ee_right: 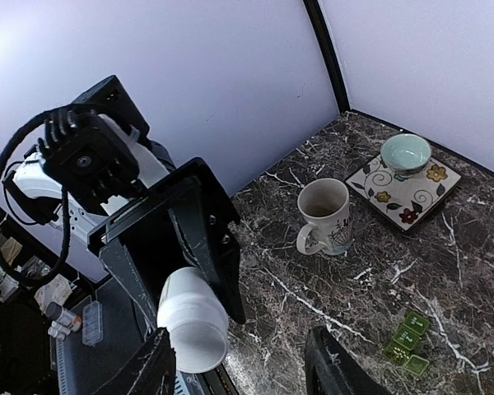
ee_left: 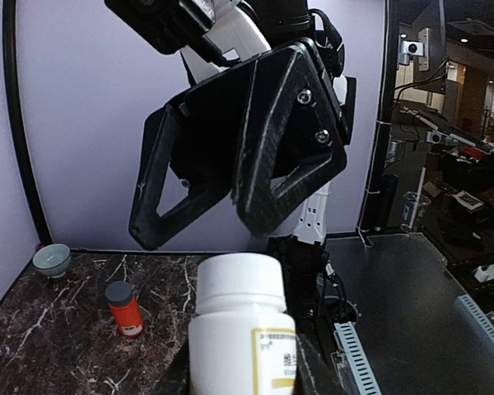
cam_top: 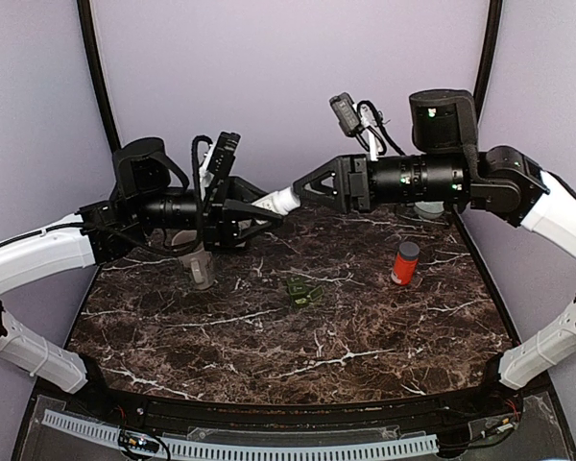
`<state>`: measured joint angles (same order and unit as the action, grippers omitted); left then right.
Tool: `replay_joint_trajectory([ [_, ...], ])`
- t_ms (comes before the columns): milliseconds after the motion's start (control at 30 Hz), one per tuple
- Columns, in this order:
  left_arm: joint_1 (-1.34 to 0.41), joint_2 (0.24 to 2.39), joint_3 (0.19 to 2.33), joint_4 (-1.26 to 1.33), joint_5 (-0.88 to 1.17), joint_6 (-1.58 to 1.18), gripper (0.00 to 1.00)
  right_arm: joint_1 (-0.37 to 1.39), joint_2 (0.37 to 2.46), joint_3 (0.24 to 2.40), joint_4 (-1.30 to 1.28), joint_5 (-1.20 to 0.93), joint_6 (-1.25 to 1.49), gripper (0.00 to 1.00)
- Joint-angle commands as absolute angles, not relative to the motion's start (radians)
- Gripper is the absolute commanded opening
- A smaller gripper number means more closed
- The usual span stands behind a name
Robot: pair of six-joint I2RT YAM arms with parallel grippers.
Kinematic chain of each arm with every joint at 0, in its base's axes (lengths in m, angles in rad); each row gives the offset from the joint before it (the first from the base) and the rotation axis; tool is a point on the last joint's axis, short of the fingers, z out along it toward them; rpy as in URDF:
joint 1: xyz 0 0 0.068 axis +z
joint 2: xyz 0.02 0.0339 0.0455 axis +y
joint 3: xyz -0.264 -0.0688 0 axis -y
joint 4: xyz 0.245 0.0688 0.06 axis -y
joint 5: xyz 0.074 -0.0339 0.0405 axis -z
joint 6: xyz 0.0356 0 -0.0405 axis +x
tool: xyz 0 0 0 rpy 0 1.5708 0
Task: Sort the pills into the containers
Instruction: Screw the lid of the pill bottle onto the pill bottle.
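Two grips logged over bench point(cam_top: 221, 336): left jaws clenched on white bottle point(cam_top: 282, 201); right jaws released, at bottle's 3 o'clock by cap. Red vial point(cam_top: 404, 262) upright at 4 o'clock.

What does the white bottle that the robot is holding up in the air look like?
The white bottle looks like smooth plastic, with a round white cap and a paper label with a yellow band and tiny print. The cap is on. It lies sideways, up in the air above the dark marble table, gripped around its body by the left gripper. Its cap points at the right gripper, whose fingers are open right by it; I cannot tell if they touch.
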<state>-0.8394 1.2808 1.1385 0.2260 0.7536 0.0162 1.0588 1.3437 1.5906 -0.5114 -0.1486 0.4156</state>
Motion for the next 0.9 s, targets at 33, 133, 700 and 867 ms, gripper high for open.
replay_joint_trajectory([
  [33,-0.812,1.303,1.183,0.223,0.949,-0.104,0.00,1.077,1.301,1.583,-0.489,-0.152,0.375,0.54],
  [133,-0.811,1.307,1.187,0.216,0.952,-0.104,0.00,1.089,1.306,1.584,-0.491,-0.161,0.374,0.54],
  [700,-0.808,1.333,1.210,0.213,0.988,-0.114,0.00,1.146,1.369,1.628,-0.526,-0.182,0.351,0.53],
  [867,-0.808,1.336,1.210,0.213,0.995,-0.117,0.00,1.153,1.377,1.637,-0.531,-0.177,0.347,0.39],
])
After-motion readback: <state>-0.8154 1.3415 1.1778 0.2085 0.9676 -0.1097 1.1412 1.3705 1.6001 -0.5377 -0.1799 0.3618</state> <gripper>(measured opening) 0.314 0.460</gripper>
